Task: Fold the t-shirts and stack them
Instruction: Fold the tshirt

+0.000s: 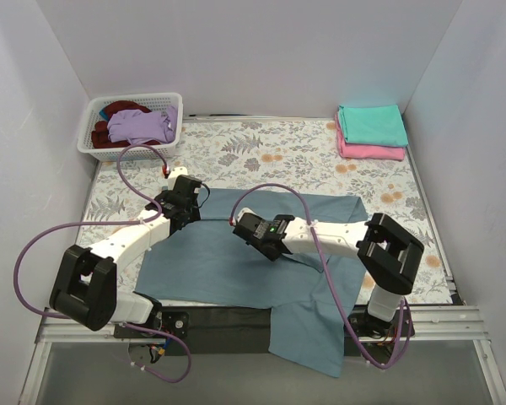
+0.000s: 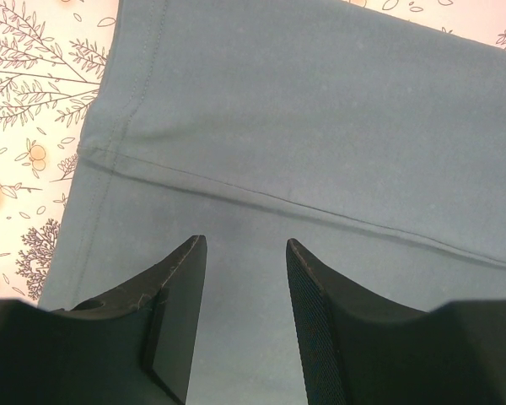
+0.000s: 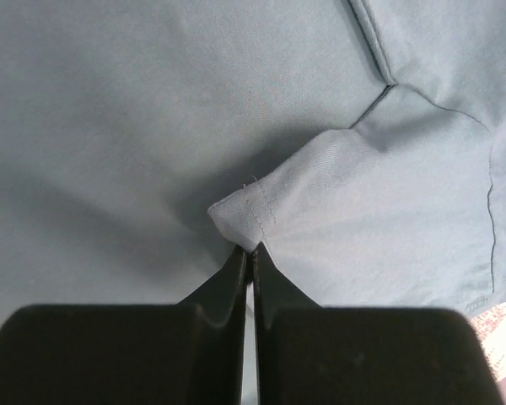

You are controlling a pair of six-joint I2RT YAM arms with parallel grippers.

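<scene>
Right gripper (image 3: 249, 253) pinches a stitched hem corner of the large slate blue-grey cotton t-shirt (image 1: 236, 253) (wrist view only); left gripper (image 2: 240, 278), jaws parted, hovers above the cloth's seam.

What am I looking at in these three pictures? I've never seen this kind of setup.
Two robot arms are bolted at the near edge of a table with a floral cloth. The overhead picture looks down from above and behind them; the other two come from cameras on each wrist, looking past that arm's own fingers.

A large slate blue-grey t-shirt lies spread out, one part hanging over the near edge. The right hand is shut, pinching a hemmed corner of it. The left hand is open above the shirt near a seam, holding nothing.

At the back right sits a folded teal t-shirt on a folded pink t-shirt. At the back left, a white lattice basket holds a lilac t-shirt and a dark red one.
</scene>
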